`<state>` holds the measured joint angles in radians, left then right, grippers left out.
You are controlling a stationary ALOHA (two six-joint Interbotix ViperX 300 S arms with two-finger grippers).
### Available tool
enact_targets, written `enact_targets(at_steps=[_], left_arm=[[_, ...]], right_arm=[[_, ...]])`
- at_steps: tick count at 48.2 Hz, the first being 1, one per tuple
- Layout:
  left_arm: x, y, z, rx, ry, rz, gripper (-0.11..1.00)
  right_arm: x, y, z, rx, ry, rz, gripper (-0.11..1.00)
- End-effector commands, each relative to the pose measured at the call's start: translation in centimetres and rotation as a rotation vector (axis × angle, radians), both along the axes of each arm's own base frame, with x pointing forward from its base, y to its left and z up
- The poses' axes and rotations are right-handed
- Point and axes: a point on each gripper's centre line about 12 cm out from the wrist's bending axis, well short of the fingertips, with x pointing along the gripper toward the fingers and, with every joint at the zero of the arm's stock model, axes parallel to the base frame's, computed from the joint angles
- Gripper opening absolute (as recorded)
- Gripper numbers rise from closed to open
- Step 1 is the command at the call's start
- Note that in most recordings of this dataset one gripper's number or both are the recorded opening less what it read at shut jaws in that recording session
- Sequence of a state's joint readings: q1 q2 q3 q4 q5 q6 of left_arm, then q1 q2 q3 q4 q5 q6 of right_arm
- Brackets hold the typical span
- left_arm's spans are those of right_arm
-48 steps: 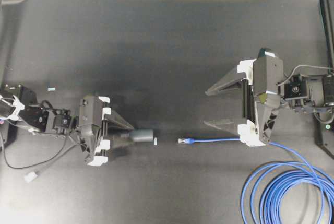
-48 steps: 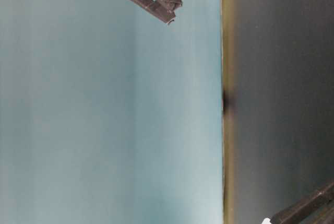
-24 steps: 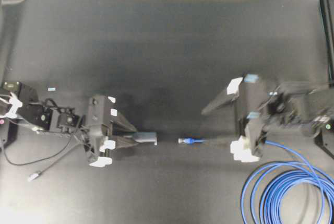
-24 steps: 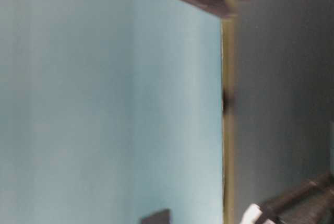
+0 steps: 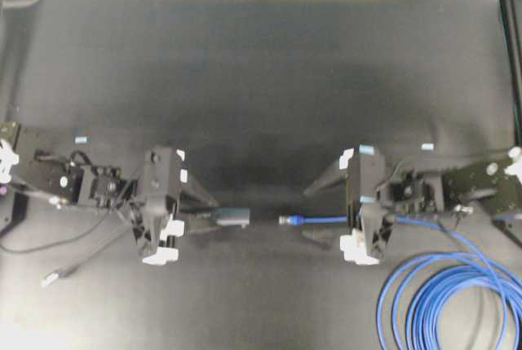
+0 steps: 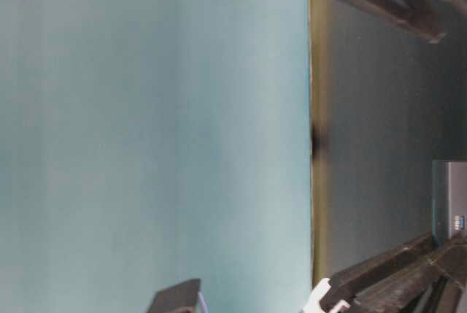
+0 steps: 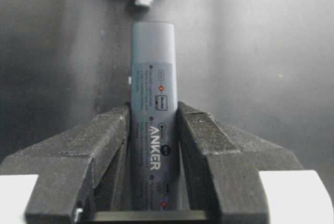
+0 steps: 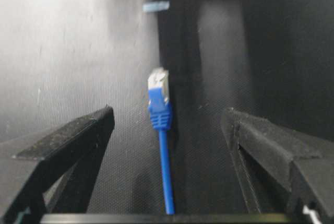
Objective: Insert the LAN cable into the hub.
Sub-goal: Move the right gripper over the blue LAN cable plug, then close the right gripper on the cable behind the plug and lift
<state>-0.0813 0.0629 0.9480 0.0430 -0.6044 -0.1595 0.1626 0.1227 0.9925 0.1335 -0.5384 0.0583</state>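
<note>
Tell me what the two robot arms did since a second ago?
The right tool swung down and toward the middle, and now straddles the LAN cable with its jaws wide open, not gripping. The left tool shifted slightly, and the hub went with it, closer to the plug. The left tool's grip on the hub, the plug and the coil stayed.

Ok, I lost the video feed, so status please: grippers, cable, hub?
Left gripper shut on the hub. Right gripper open, straddling the LAN cable, not gripping. Plug faces the hub across a clear gap.
</note>
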Motion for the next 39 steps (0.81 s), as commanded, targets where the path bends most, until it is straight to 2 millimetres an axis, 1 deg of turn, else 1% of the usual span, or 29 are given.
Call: enact_targets(at_steps=[1,5,16,22,27,31,39], left_arm=[[0.6,-0.1,1.5,-0.002,-0.035,-0.003,0.28],[0.7,-0.1,1.9,-0.002,-0.040,-0.003,0.28],[0.7,-0.1,2.0,-0.002,-0.038,-0.003,0.28],[0.7,-0.1,2.0,-0.001,-0.032,-0.002,0.28],[0.7,-0.2,1.9,0.000,-0.023,-0.005,0.28],[0.7,-0.3,1.9,0.001,-0.016,-0.006,0.28],[0.6,-0.3,1.9,0.000,-0.012,-0.006,0.28]], right_arm=[[0.3,0.2,-0.5,0.007,-0.009,-0.002,0.80],[0.5,0.2,-1.1,0.003,-0.007,-0.004,0.80],[1.4,0.3,-2.3,0.002,-0.004,-0.014,0.77],[2.2,0.4,-2.6,0.006,-0.010,-0.019,0.75],[2.4,0.4,-2.8,0.007,-0.001,-0.019,0.71],[2.2,0.4,-3.0,0.016,0.015,-0.026,0.66],[1.1,0.9,-3.5,0.046,0.047,-0.032,0.50]])
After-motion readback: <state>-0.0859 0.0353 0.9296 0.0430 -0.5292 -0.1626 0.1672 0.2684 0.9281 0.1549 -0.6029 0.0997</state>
